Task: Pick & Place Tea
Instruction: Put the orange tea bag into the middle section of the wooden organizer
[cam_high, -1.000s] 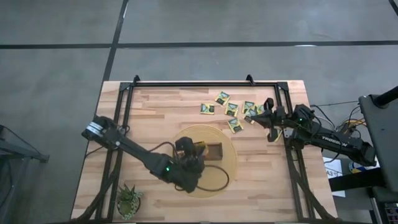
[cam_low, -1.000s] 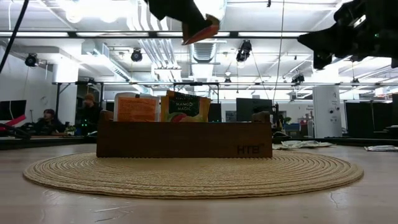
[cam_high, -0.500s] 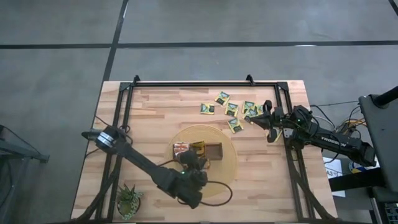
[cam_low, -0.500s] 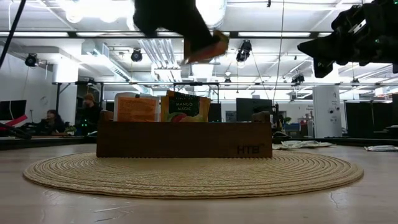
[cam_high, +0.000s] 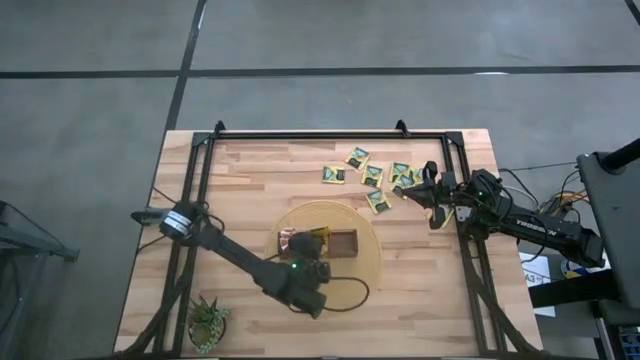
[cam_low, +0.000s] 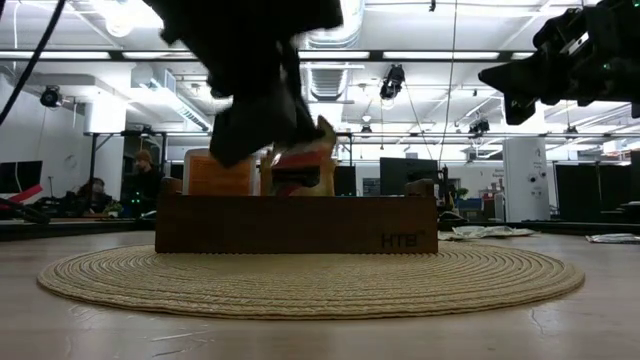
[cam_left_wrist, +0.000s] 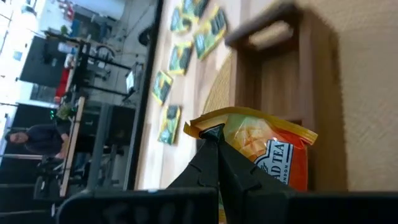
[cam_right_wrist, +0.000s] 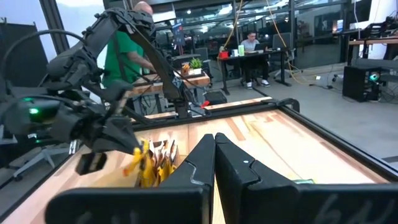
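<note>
Orange tea sachet (cam_left_wrist: 268, 151) pinched by its top edge in the left claw (cam_left_wrist: 214, 135), hanging low over the wooden box (cam_high: 330, 243) so it can drop in upright beside those already filed. Box sits on round woven mat (cam_high: 368, 262). Loose green-yellow sachets (cam_high: 373, 174) lie on the bench (cam_high: 260, 170) near the right claw (cam_high: 430, 178), closed, empty, waiting.

The left pincer (cam_left_wrist: 217, 134) is held low with its dark fingers pressed together; the right pincer (cam_high: 425, 186) is kept raised, fingers likewise pressed together
</note>
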